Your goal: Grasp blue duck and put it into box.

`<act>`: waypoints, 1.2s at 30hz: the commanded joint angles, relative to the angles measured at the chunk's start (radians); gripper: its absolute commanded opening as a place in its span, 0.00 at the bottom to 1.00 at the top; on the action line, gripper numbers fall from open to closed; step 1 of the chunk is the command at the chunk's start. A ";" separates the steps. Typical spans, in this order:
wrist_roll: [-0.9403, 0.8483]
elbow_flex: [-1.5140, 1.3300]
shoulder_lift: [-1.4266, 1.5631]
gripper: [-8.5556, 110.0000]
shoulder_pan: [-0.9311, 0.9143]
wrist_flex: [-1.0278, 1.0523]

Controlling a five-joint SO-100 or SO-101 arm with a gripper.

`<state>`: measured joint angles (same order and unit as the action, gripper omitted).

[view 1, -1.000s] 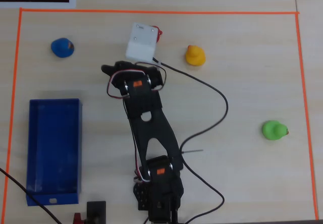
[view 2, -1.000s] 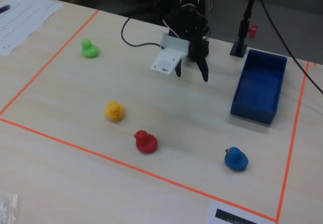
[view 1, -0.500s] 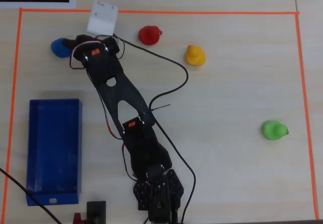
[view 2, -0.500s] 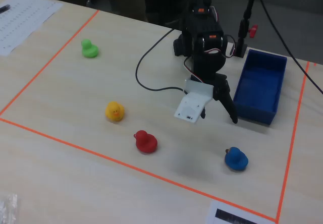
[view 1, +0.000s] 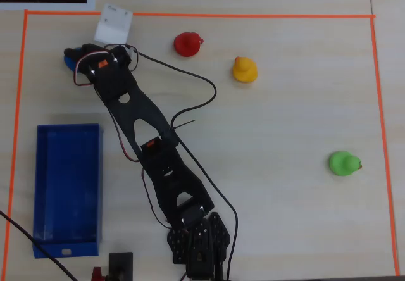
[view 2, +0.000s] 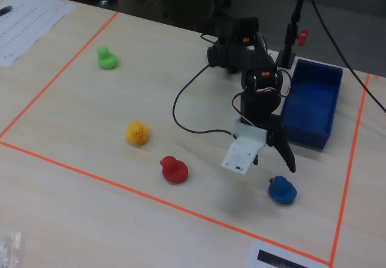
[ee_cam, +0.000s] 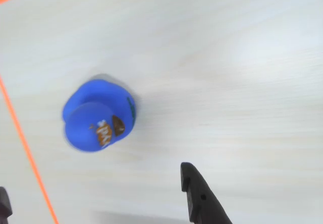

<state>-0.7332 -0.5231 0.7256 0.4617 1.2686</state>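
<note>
The gripper [view 2: 283, 162] hangs just above the blue duck [view 2: 281, 190], its fingers spread wide with nothing between them. In the wrist view one dark fingertip [ee_cam: 194, 183] pokes up from the bottom edge and the other is only a sliver at the lower left corner, with the duck [ee_cam: 99, 115] sitting on the bare wood between and beyond them, a bit smeared by blur. An orange tape line [ee_cam: 26, 148] runs just beside it. From overhead, the duck [view 1: 68, 60] is mostly hidden under the arm, I think still touching the table. The blue box [view 1: 67, 189] lies well apart, near the arm's base. Further off sit the red duck [view 2: 174, 169], yellow duck [view 2: 137, 133] and green duck [view 2: 107, 58].
</note>
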 commanded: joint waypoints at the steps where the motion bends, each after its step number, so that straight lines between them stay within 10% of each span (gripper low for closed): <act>1: 0.037 0.146 -0.038 0.44 0.031 -0.025; 23: 0.049 0.230 -0.184 0.42 0.011 -0.176; 27: 0.097 0.267 -0.213 0.31 0.006 -0.206; 29: 0.107 0.270 -0.219 0.09 0.006 -0.207; 36: 0.110 0.305 -0.241 0.07 0.015 -0.132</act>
<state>-0.6274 -0.2807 0.4694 0.4801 1.1045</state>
